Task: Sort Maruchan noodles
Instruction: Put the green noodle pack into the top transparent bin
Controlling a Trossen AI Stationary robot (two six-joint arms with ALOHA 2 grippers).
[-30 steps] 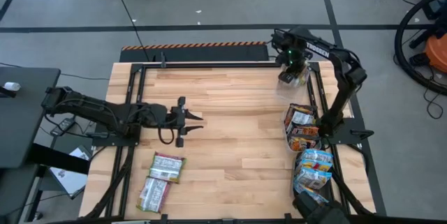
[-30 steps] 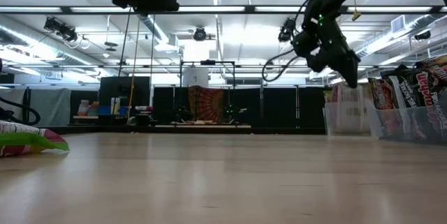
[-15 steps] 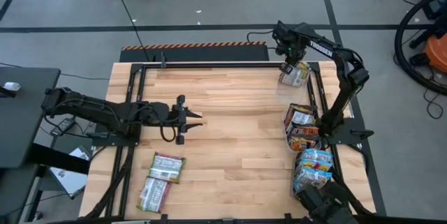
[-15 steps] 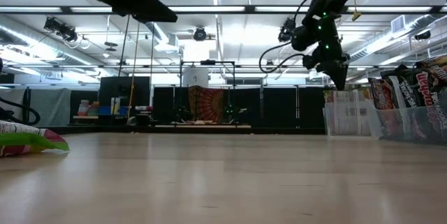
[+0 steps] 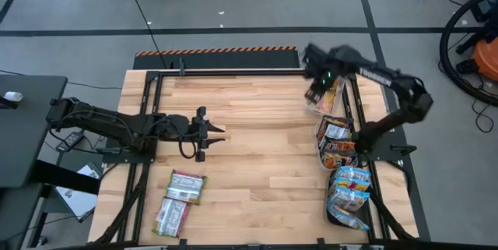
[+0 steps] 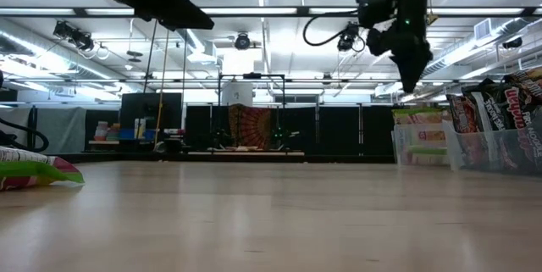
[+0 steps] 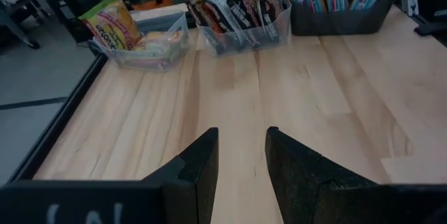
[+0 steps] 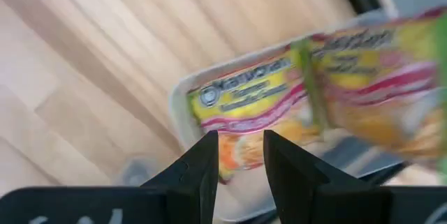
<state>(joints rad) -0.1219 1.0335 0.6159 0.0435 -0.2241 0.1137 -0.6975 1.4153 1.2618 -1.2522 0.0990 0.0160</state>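
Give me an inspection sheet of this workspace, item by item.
Surface: wooden table, mostly bare.
Job's things: two silver-green packets lie loose near the left front; orange-yellow packets in the far clear tray; dark packets and blue packets in trays along the right edge.
Clutter: nothing seen.
Grippers: left gripper open, empty, above the table; right gripper open above the far tray.
Cables: black cable on the floor.
Surroundings: lab room, no people.
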